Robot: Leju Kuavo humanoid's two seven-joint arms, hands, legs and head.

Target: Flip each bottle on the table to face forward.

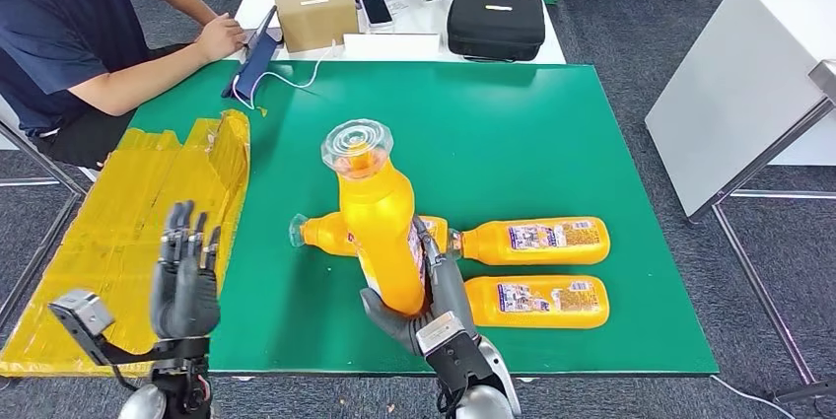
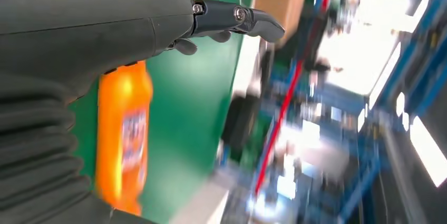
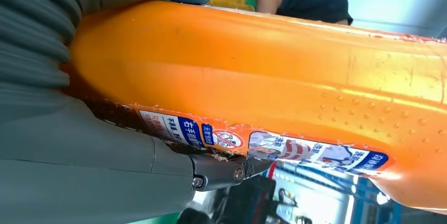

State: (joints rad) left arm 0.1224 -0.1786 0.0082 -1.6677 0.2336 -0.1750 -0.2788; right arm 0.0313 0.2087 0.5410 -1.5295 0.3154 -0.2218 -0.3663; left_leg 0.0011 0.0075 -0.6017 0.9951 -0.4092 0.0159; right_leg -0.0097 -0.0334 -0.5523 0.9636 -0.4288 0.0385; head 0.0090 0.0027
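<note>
While the right robot hand grips the tall orange plastic bottle by its base, lifted upright above the green desk, left robot hand spread, moving. Risk: low grip, top-heavy bottle could tip onto lying bottles.

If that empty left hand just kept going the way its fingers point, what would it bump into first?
Probably nothing soon. The left hand is raised with fingers pointing up and away over the yellow sheet; the person's arm lies farther along that line. Depth is unclear.
</note>
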